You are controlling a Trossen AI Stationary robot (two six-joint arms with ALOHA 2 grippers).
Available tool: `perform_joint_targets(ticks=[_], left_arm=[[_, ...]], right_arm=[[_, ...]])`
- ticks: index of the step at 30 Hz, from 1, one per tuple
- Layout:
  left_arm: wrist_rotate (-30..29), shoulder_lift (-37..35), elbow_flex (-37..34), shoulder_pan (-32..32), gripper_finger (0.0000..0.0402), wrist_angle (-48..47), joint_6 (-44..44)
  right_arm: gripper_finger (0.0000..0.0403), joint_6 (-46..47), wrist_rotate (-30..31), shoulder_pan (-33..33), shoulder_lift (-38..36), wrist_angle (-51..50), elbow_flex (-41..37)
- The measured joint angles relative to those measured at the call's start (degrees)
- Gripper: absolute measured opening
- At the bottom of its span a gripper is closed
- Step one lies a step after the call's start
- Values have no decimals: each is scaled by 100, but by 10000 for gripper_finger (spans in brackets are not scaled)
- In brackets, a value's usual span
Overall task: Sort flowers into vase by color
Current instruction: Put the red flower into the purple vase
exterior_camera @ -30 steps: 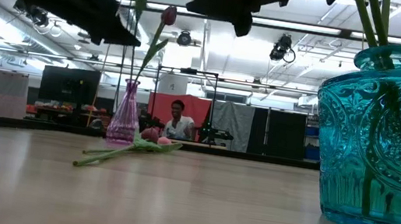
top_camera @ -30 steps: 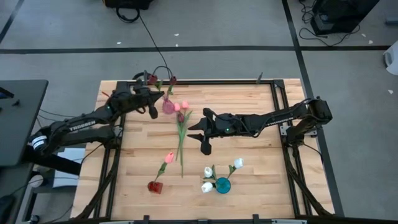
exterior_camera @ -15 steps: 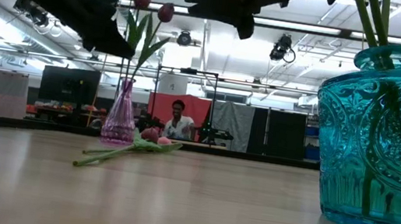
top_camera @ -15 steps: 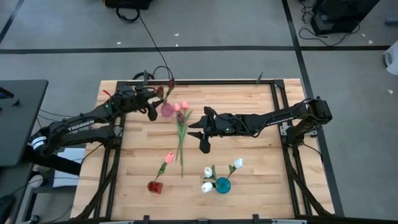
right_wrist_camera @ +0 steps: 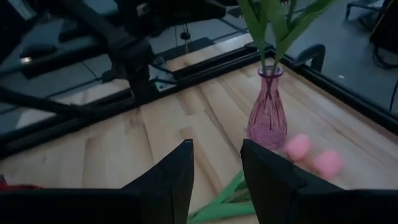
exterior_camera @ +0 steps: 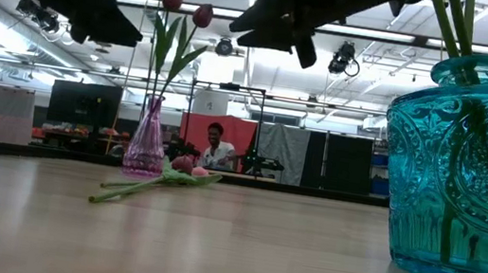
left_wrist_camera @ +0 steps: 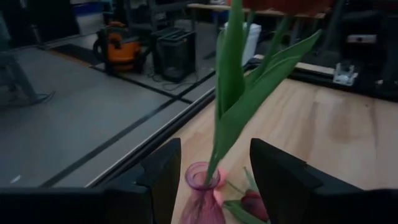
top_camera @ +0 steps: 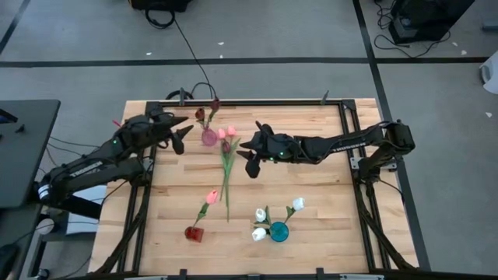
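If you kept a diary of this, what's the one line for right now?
left pincer: open, empty, beside pink vase | maroon tulips: in pink vase | right pincer: open, above pink tulips lying on table

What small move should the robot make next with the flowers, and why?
Probably lower the open right claw onto the pink tulips lying loose on the table beside the purple vase. It hovers right by them, empty, while the left claw is open, clear of the vase.

In the left wrist view the maroon tulips' buds (left_wrist_camera: 280, 5) are cut off by the picture's edge. In the low view the teal vase (exterior_camera: 469, 168) runs off the edge, hiding its white flowers' buds.
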Motion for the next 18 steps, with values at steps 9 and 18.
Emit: perform_joint_targets(ticks=[9, 18], left_arm=[[-450, -157, -7, -657, 197, -113, -278], [-821, -183, -17, -1249, 197, -122, -267]], right_arm=[[145, 353, -399, -224, 1111, -417, 769], [145, 745, -20, -156, 2534, -2541, 2660]])
